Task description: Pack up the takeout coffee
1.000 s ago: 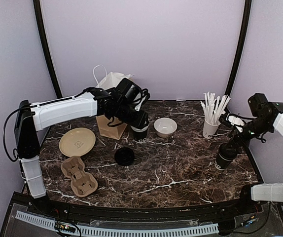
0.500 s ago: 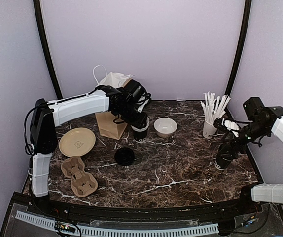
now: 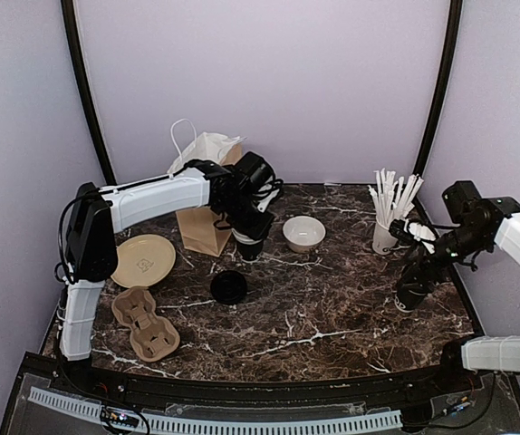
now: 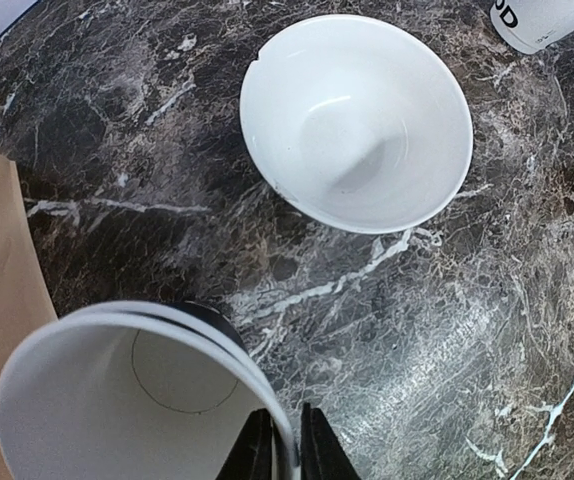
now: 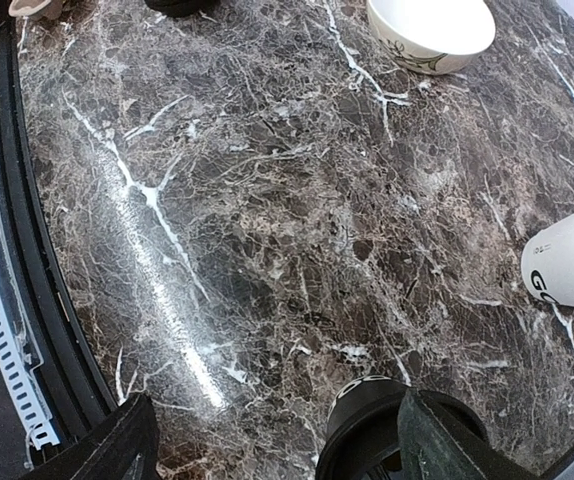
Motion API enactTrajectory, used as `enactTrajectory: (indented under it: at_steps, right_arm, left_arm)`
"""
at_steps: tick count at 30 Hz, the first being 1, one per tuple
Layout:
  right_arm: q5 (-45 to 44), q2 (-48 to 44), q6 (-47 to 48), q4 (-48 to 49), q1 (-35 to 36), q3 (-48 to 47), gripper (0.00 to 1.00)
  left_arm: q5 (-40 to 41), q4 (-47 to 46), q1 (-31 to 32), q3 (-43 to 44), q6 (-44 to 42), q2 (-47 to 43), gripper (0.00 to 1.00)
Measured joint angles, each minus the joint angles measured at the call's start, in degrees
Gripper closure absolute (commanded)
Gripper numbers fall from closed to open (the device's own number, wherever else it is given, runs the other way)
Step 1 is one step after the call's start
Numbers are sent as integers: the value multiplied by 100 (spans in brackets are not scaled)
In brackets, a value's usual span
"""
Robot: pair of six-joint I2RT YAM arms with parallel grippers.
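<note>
The marble table (image 3: 332, 317) carries a brown paper bag (image 3: 201, 231). Just beside the bag and near the white bowl (image 4: 357, 120) is the open cup (image 4: 97, 400), upright, its rim pinched by the left gripper (image 4: 285, 450). Toward the right edge, the right gripper (image 5: 282, 445) straddles the lidded cup (image 5: 367, 425), jaws wide, seemingly not gripping.

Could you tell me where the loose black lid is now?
The loose black lid lies left of centre in the top view, in front of the brown paper bag, right of the plate.

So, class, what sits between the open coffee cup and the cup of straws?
The white bowl; the top view shows it between them.
</note>
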State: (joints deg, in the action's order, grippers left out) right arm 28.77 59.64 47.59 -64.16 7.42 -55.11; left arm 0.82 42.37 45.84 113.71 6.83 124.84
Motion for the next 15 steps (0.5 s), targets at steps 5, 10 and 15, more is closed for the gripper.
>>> enactTrajectory:
  at_steps: [5, 10, 15]
  right_arm:
    - [66, 72, -33, 72, 70, 28, 18]
    - [103, 221, -118, 175, 201, 28, 19]
    - [103, 275, -201, 282, 337, 35, 19]
  left_arm:
    - [-105, 129, 0, 162, 2, 4, 88]
    - [-162, 225, 0, 251, 20, 4, 98]
    - [-177, 249, -4, 262, 52, 4, 100]
